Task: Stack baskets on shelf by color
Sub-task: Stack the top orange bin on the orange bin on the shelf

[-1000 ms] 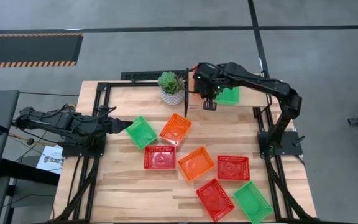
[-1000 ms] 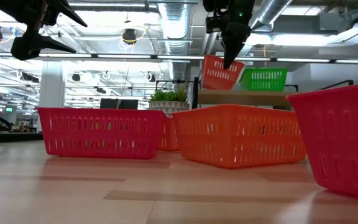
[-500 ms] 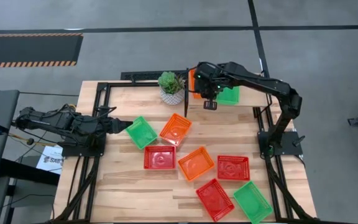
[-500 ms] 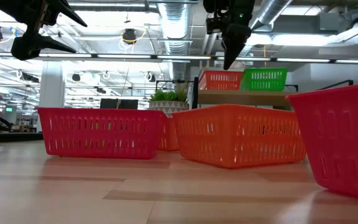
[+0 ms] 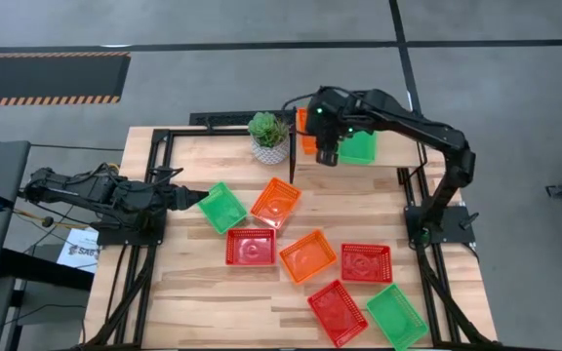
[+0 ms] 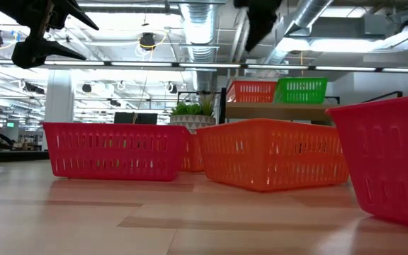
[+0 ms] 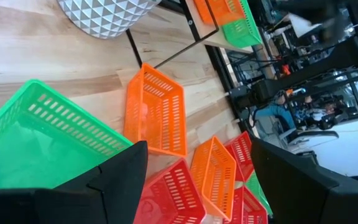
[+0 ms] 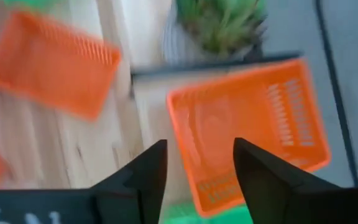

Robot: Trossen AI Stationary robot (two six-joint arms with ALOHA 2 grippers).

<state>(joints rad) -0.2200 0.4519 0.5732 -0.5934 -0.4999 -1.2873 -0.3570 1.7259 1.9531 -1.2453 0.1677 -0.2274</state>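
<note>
An orange basket (image 8: 247, 130) stands level on the shelf (image 6: 278, 110), at its left end beside a green basket (image 6: 301, 90). My right gripper (image 8: 197, 174) hangs open above the orange basket (image 5: 305, 132), clear of it. My left gripper (image 7: 197, 180) is open and raised over the table's left side, next to a green basket (image 5: 222, 207), touching nothing. Several more red, orange and green baskets lie bottom down on the table, among them an orange one (image 5: 276, 202) and a red one (image 5: 251, 247).
A potted plant (image 5: 268, 135) in a white pot stands just left of the shelf. Loose baskets crowd the middle and near right of the table, including a red one (image 5: 337, 312) and a green one (image 5: 395, 316) by the near edge. The right arm reaches in from the table's right side.
My right gripper held the orange basket tilted over the shelf's left end, set it down level beside the green one, let go and rose straight up. The basket now stands on the shelf.
</note>
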